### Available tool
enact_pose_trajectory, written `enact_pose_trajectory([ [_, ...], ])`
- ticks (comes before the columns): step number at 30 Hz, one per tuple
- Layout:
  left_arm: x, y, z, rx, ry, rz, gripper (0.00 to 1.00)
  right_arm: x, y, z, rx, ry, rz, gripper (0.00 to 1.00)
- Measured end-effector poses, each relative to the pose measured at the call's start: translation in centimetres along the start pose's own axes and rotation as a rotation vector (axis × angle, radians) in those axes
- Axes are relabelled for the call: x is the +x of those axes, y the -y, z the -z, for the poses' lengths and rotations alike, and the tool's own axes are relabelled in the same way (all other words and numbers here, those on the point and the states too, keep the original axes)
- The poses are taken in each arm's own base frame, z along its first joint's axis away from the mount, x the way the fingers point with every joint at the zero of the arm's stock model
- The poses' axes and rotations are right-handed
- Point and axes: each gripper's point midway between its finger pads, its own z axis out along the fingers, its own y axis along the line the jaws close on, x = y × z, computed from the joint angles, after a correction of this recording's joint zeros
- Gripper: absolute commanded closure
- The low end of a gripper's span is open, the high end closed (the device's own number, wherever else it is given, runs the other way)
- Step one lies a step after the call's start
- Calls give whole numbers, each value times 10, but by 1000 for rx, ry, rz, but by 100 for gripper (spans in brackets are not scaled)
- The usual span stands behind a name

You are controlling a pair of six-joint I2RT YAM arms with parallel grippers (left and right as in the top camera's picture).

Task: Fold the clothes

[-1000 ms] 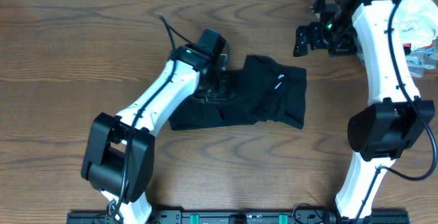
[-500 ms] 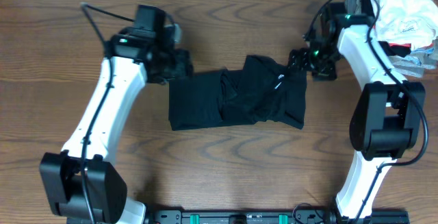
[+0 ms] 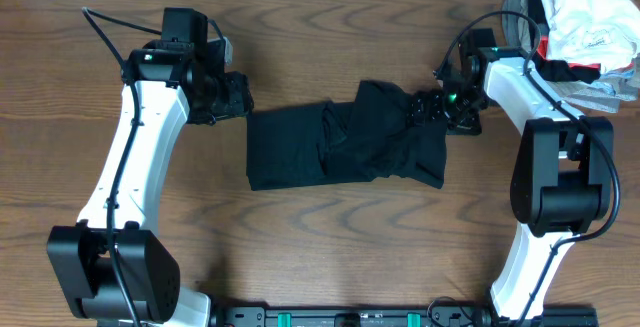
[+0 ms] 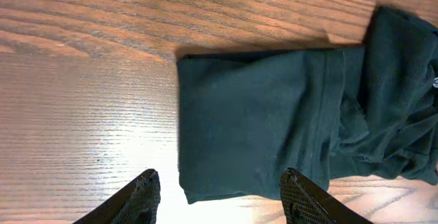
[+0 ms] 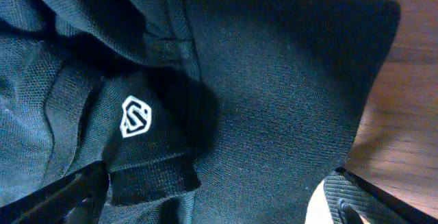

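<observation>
1. Black fingers (image 4: 145,191) of the left gripper (image 4: 220,190) stand spread, holding nothing, just by the left edge of the black T-shirt (image 3: 300,152).
2. The right gripper (image 5: 215,196) is spread wide too and empty, low over the shirt's right end beside its white logo (image 5: 135,117).
3. The shirt lies rumpled and partly folded in the middle of the wooden table (image 3: 330,27).
4. A heap of white, grey and red garments (image 3: 580,17) sits at the far right corner.

T-shirt (image 3: 290,152) lies centrally on the table (image 3: 330,257), garment heap (image 3: 580,17) behind right.
</observation>
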Motion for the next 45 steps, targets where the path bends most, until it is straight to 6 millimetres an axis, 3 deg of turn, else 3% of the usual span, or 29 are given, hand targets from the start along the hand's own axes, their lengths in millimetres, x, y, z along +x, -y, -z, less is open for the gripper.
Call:
enact_pose_trajectory([
  [4, 0, -2, 0, -11, 2, 0, 42, 0, -5, -2, -13, 20, 16, 6],
  [9, -1, -3, 0, -17, 4, 0, 42, 9, -28, -11, -46, 28, 52, 15],
  [12, -1, -3, 0, -18, 4, 0, 42, 19, -42, -20, -59, 8, 58, 41],
  [15, -1, -3, 0, -18, 3, 0, 42, 28, -47, -26, -60, -18, 39, 87],
  [16, -1, -3, 0, -19, 4, 0, 42, 32, -47, -30, -59, -31, 23, 97],
  [22, -1, -3, 0, -20, 4, 0, 42, 35, -44, -31, -81, -50, -67, 99],
  [25, -1, -5, 0, -27, 5, 0, 42, 33, -33, -27, -90, -50, -110, 99],
  [28, -1, -6, 0, -35, 7, 0, 42, 27, -10, -18, -94, -37, -172, 99],
  [34, -2, -8, 0, -44, 9, 0, 42, 22, 57, 17, -40, 27, -263, 99],
  [37, -2, -8, 0, -44, 9, 0, 42, 25, 72, 39, -15, 59, -258, 99],
  [41, -2, -8, 0, -44, 9, 0, 42, 30, 64, 70, 0, 84, -197, 99],
  [45, -2, -8, 0, -45, 9, 0, 42, 21, 42, 97, 5, 117, -121, 99],
])
